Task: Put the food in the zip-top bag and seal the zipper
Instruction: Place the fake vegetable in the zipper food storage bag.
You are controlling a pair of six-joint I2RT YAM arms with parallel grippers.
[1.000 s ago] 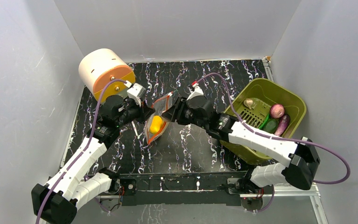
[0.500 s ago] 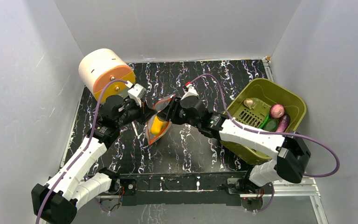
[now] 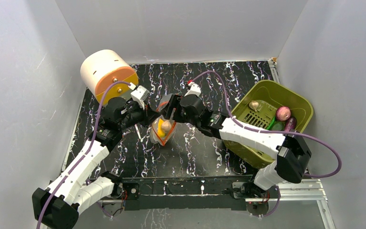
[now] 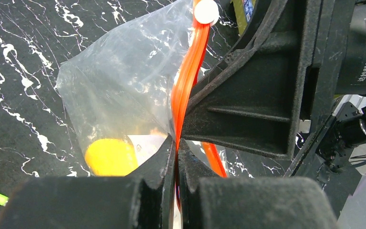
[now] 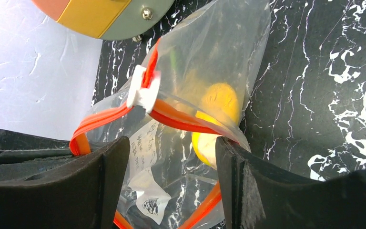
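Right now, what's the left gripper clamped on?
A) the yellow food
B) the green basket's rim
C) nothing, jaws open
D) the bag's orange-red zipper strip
D: in the left wrist view the left gripper has its jaws shut on the orange-red zipper of the zip-top bag, while the yellow food lies loose inside the bag.

Bright even light, soft shadows, plastic glare

Left wrist view: the lemon (image 4: 108, 156) is half covered by the left hand (image 4: 176, 143), whose fingers blot out the zip-top bag (image 4: 119, 81) bottom. Right wrist view: the zipper (image 5: 181, 119) runs behind both fingers of the right hand (image 5: 169, 148), and the label (image 5: 145, 143) print is unreadable. From above, the eggplant (image 3: 292, 122) peeks past the right arm (image 3: 252, 136).
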